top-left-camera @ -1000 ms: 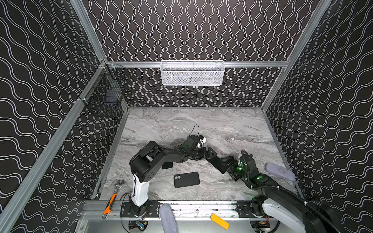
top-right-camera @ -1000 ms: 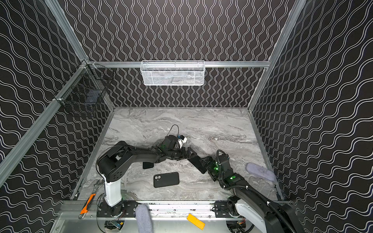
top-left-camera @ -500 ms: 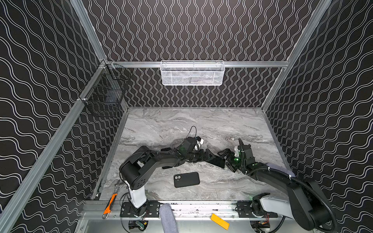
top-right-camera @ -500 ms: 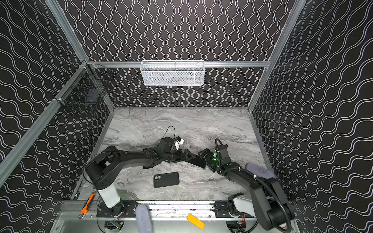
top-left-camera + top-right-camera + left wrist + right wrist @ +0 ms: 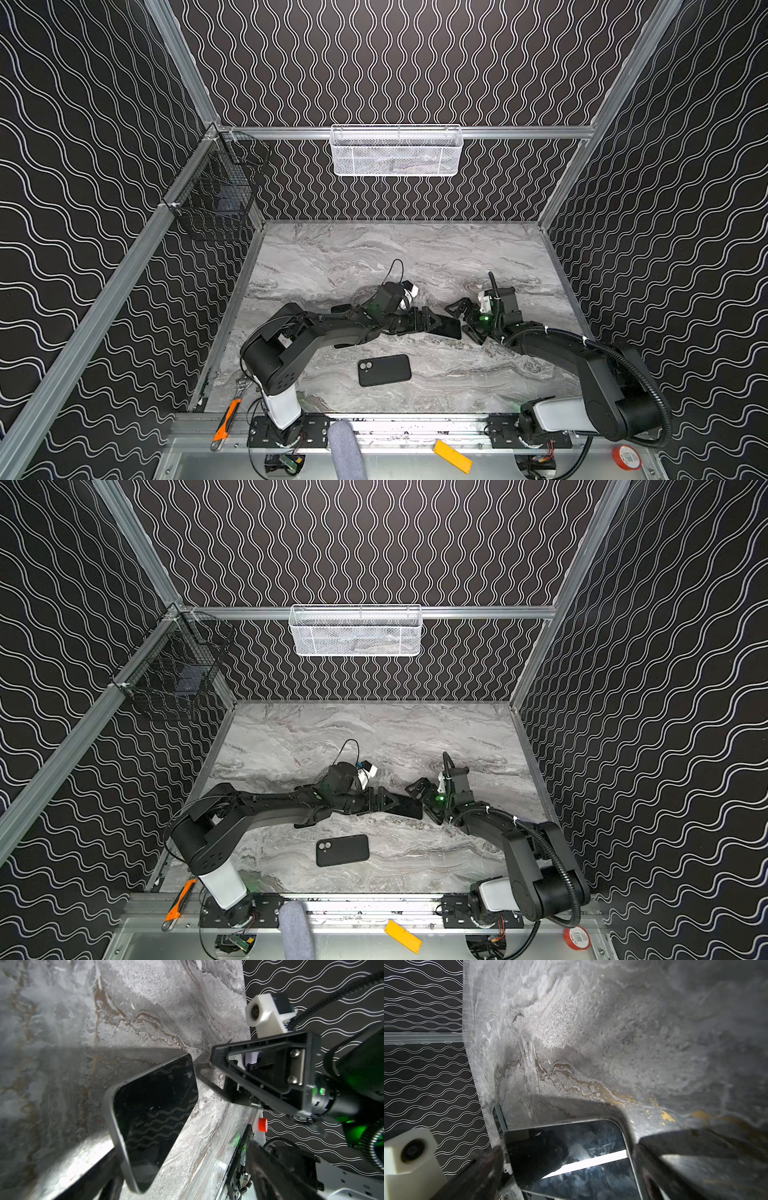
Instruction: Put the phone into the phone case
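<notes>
The phone (image 5: 446,328) (image 5: 405,808), a black slab with a metal rim, sits mid-table between my two grippers. In both top views my left gripper (image 5: 428,324) (image 5: 386,804) reaches it from the left. The left wrist view shows one finger along the phone's (image 5: 153,1118) rim and the other well apart, so the left gripper (image 5: 185,1159) is open. My right gripper (image 5: 463,320) (image 5: 424,798) (image 5: 569,1151) is open, its fingers flanking the phone's (image 5: 571,1157) other end. The phone case (image 5: 384,370) (image 5: 343,850), black with a camera cutout, lies flat nearer the front, untouched.
A white mesh basket (image 5: 395,151) hangs on the back wall and a black wire basket (image 5: 216,199) on the left wall. On the front rail lie an orange-handled tool (image 5: 226,419), a grey padded cylinder (image 5: 345,449), a yellow piece (image 5: 453,457) and a red tape roll (image 5: 625,457).
My right gripper has shifted back a little at the phone's right end. The left arm has risen a little, and its fingers have drawn slightly closer together.
</notes>
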`<state>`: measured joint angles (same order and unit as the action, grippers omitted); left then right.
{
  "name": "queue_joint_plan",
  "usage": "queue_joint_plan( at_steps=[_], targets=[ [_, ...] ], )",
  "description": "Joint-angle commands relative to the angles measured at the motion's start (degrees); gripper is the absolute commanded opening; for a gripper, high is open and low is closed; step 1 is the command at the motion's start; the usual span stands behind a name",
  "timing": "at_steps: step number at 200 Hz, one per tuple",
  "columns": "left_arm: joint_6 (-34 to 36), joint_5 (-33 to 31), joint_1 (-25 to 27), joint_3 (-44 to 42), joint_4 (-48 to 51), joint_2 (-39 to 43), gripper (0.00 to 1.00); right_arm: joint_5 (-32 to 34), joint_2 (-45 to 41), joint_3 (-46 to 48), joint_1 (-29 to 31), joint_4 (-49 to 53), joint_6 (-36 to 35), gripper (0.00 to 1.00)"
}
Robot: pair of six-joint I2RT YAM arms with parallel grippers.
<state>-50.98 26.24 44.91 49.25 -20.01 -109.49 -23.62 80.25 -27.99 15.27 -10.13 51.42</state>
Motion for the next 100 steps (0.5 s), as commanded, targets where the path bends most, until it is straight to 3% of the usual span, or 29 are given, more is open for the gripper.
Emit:
queue_joint_plan(
  at_steps=[1,81,100],
  targets=[
    [0.1,0.5,-0.2,0.4,-2.2,-0.2,0.82,-0.2,0.7,0.0,-0.1,1.5,-0.8,0.99],
    [0.1,0.9,-0.4,2.1,-1.3,-1.9,0.45,-0.3,1.4,0.0,-0.1,1.1,-1.2,0.99],
    [0.6,0.7,-0.5,2.4,-0.6,-1.9,0.44,-0.1,1.2,0.0,-0.2,1.3,-1.4,0.99]
  ],
)
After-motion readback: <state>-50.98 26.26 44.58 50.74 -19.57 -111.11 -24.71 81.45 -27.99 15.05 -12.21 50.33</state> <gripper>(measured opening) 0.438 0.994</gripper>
